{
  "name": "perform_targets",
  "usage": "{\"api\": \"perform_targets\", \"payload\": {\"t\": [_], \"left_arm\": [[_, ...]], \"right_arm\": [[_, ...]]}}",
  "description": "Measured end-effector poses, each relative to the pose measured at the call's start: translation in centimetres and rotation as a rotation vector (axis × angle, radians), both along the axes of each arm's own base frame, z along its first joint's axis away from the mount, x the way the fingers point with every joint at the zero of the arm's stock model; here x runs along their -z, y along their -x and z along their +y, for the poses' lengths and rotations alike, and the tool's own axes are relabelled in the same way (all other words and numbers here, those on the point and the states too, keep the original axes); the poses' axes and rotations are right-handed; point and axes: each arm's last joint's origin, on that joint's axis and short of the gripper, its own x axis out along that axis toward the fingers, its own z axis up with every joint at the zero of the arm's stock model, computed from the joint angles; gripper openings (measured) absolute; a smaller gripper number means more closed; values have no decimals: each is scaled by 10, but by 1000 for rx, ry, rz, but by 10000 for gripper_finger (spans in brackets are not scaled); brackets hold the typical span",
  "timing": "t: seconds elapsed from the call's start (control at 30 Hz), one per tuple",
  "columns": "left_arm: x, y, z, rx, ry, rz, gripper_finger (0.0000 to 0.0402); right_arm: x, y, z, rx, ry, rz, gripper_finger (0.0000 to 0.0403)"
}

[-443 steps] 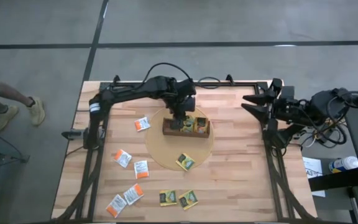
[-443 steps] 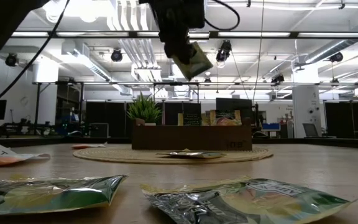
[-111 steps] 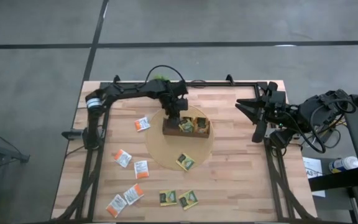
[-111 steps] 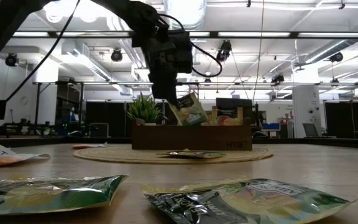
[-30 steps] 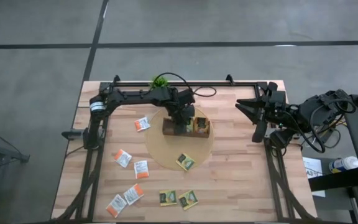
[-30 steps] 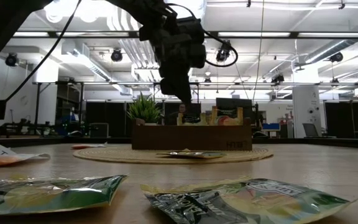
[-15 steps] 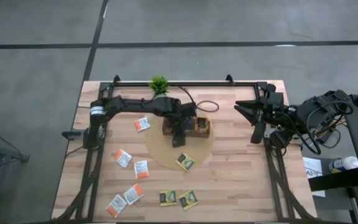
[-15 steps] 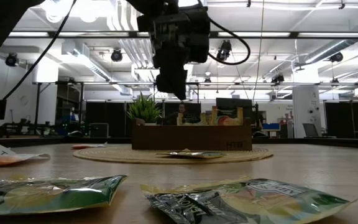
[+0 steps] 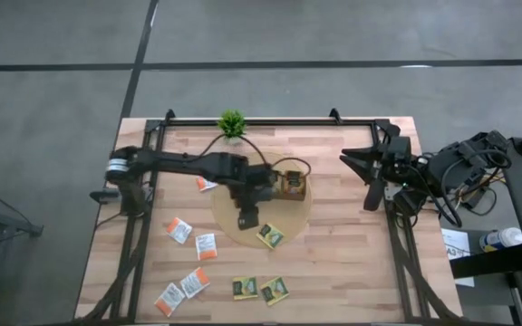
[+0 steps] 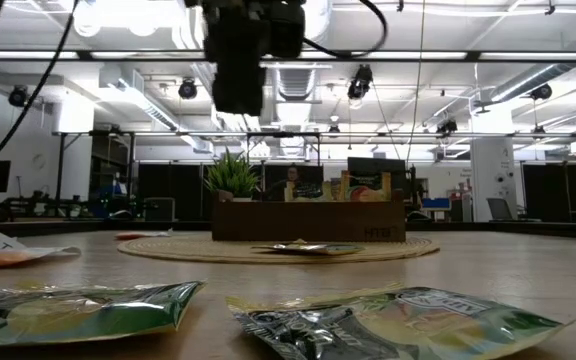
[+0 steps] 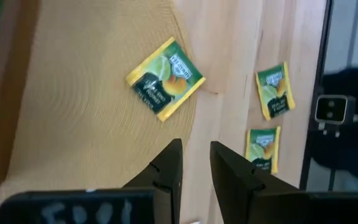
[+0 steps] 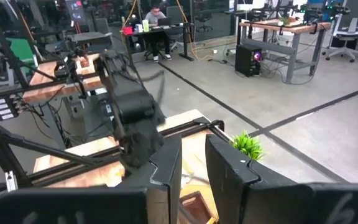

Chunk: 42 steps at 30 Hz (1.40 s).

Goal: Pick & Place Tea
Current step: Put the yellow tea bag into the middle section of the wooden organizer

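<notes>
We find the left end effector [image 9: 247, 217] at frame centre in the high view, above the round mat [image 9: 229, 228], fingers nearly together and holding nothing. One green-yellow sachet [image 11: 165, 78] lies on the mat's lower edge. Other sachets [image 9: 189, 258] are scattered lower left on the table [image 9: 343, 272]. The right end effector [image 9: 361, 172], fingers nearly together, waits at right.

I counted three green-and-yellow sachets [image 9: 271, 235] loose, five white-and-orange sachets [image 9: 178, 230] on the counter [image 9: 352, 272], one compartment tray [image 9: 290, 186], one potted plant [image 9: 232, 122], one round mat [image 9: 234, 226].
</notes>
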Motion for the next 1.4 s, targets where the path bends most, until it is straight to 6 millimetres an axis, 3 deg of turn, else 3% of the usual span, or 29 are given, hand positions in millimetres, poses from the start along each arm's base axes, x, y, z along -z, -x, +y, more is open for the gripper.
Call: {"api": "perform_targets", "payload": {"t": [0.43, 0.67, 1.0, 1.4], "left_arm": [[-6, 78, -50, -315, 135, -143, 76], [-5, 104, -78, -412, 156, -148, 76], [-9, 109, -106, -472, 188, -154, 76], [-18, 95, -109, -299, 48, -391, 76]], "right_arm": [[4, -1, 3, -84, 19, 44, 68], [5, -2, 4, -117, 15, 49, 68], [5, -2, 5, -168, 23, 63, 68], [9, -7, 7, -134, 11, 66, 68]]}}
